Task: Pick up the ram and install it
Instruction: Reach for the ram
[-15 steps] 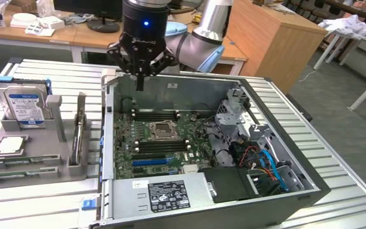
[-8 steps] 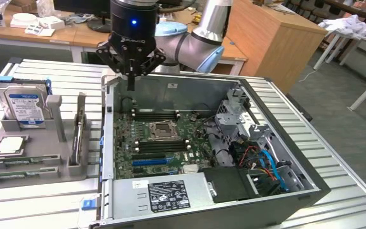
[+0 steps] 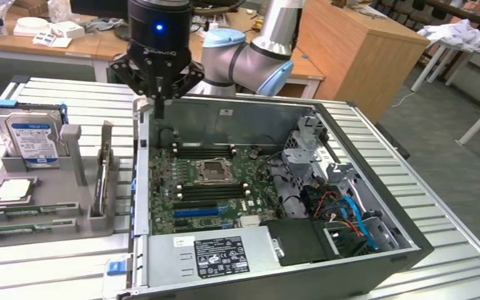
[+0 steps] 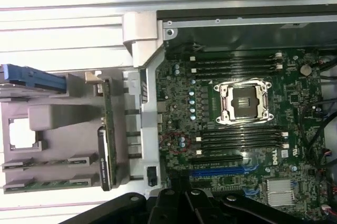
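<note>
We judge the pickup to be the step in hand. The gripper (image 3: 158,111) hangs over the far corner of the computer case (image 3: 249,119) on the exterior view's left, its fingers pressed together and carrying nothing.

We take the ram (image 3: 102,178) to be one of the two thin green sticks standing on edge in the grey holder (image 3: 73,222). The holder sits on the table (image 3: 65,94) toward the edge on the exterior view's left, just beside the case wall. Both green sticks (image 3: 23,213) stand in the holder's near slots, and a hard drive (image 3: 30,134) stands at its far end.

To do this well, we want the gripper over the stick's mid-length, where it seems to stand free of the holder's supports. The fingers should be turned to close across the board's two flat faces. They should part before going down, only slightly wider than the board, because the holder's walls stand close on both sides. A straight vertical descent keeps us off the case rim. The squeeze should be centred, so the stick does not tilt.
</note>
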### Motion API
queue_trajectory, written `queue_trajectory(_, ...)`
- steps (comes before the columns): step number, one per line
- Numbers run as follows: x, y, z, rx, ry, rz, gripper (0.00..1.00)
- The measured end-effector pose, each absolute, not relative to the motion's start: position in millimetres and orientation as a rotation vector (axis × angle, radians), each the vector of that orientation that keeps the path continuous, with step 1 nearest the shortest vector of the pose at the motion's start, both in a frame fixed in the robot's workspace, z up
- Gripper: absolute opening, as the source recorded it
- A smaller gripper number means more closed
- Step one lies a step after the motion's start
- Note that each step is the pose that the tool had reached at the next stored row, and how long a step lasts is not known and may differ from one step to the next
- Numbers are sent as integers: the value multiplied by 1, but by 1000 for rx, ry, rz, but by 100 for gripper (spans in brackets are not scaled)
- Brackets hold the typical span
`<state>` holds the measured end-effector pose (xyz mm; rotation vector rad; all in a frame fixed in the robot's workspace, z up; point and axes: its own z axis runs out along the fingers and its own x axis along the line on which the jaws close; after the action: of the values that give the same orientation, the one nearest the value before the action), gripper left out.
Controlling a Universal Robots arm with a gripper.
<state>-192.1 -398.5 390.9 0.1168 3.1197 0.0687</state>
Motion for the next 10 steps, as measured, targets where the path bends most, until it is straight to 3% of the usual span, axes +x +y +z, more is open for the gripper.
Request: queue_trajectory(10, -221, -398, 390, 117, 3124, 68, 11)
